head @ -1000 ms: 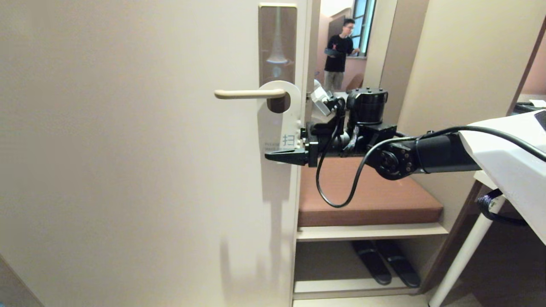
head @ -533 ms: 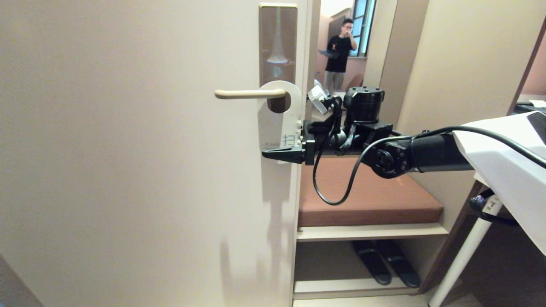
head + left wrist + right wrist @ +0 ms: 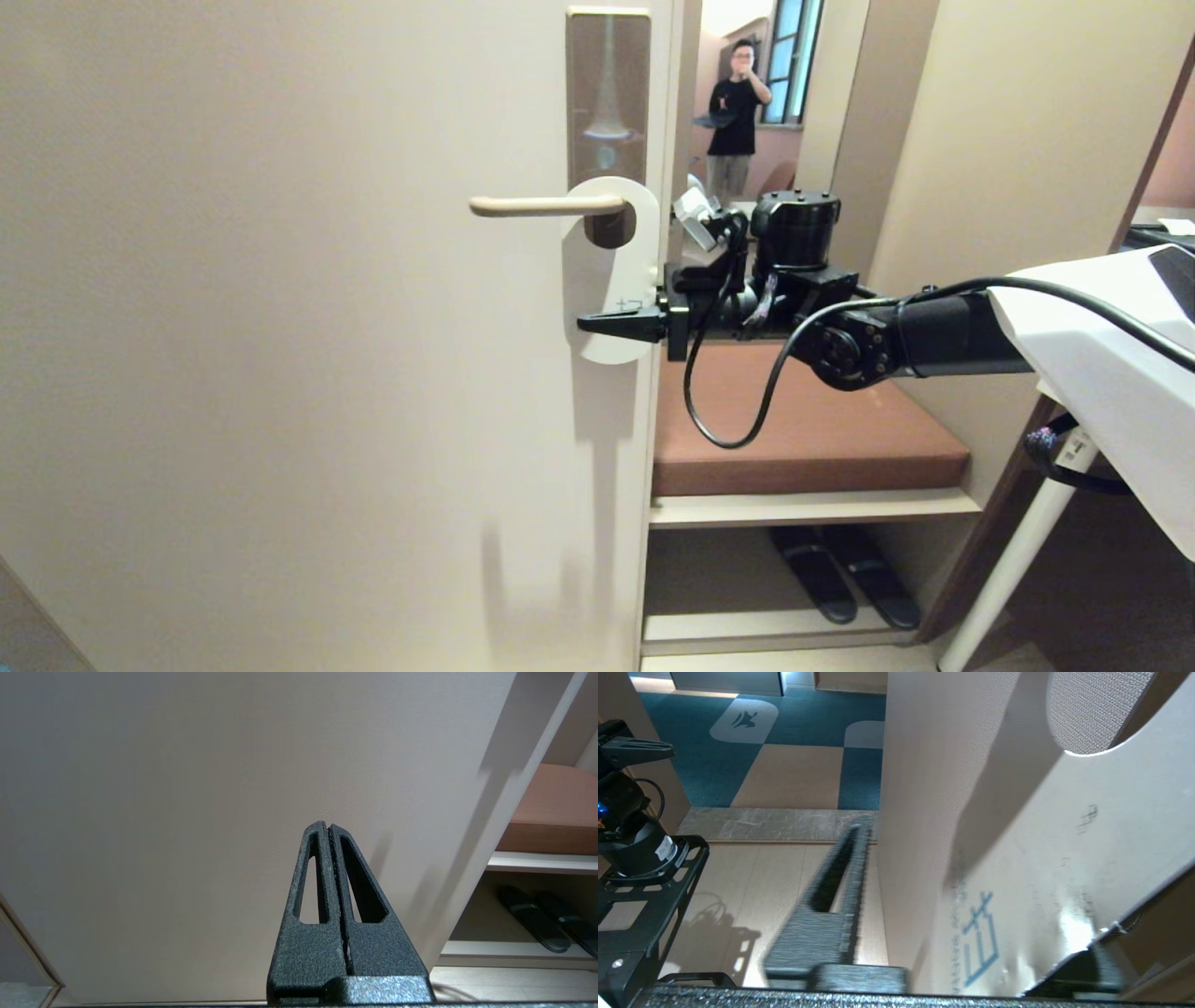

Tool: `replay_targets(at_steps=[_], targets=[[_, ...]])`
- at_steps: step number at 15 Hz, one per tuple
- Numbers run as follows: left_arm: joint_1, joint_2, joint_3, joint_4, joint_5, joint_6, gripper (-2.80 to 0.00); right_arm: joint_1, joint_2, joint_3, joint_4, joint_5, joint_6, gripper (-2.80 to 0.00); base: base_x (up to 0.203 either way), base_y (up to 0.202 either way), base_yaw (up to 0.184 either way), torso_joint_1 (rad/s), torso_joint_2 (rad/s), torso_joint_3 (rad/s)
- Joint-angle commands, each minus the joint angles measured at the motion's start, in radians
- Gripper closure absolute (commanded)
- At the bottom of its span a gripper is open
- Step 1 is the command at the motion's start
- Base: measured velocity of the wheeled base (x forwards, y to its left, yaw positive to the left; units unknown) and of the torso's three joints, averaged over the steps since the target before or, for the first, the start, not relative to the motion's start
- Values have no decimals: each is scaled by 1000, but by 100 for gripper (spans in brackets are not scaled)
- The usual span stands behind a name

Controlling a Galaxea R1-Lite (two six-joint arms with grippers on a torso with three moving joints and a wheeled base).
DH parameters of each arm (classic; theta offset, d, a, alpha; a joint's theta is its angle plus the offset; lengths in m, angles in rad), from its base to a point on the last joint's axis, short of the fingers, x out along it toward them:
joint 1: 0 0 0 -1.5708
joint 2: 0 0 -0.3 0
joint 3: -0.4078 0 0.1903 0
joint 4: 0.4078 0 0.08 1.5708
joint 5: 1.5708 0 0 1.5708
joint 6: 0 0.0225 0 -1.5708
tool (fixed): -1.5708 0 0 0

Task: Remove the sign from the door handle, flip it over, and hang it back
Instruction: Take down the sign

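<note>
The white sign (image 3: 607,271) hangs by its oval hole on the beige door handle (image 3: 546,205) of the cream door. My right gripper (image 3: 597,325) reaches in from the right and straddles the sign's lower part, above its rounded bottom. In the right wrist view the sign (image 3: 1064,858) runs between the two fingers. One finger (image 3: 831,882) stands clear of it beyond the door's edge, and the other finger (image 3: 1083,970) shows only as a dark corner behind it. The jaws are apart, with a gap to the sign. My left gripper (image 3: 328,826) is shut and empty, parked low before the door.
A brown-bronze plate (image 3: 608,93) backs the handle. Right of the door's edge is a brown cushioned bench (image 3: 812,429) with dark slippers (image 3: 840,574) on the shelf below. A person (image 3: 733,121) stands far back by a window. A white table leg (image 3: 1018,560) is at the right.
My right gripper has stayed at about the same height on the sign, now covering its printed text, and its jaws have narrowed. The person in the background has shifted.
</note>
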Motion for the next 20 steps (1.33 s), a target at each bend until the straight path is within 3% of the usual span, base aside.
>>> replay_targets(at_steps=[1, 10, 14, 20], targets=[[2, 0, 0, 0, 1, -1, 0, 0, 0, 0, -3, 4, -2, 0, 0, 0, 0, 0, 0, 0], [0, 0, 0, 0, 1, -1, 0, 2, -8, 11, -3, -7, -13, 0, 0, 0, 0, 0, 0, 0], [1, 0, 0, 0, 1, -1, 0, 24, -8, 15, -4, -120, -19, 0, 0, 0, 0, 0, 0, 0], [2, 0, 0, 0, 1, -1, 0, 67, -31, 46, -5, -202, -19, 0, 0, 0, 0, 0, 0, 0]])
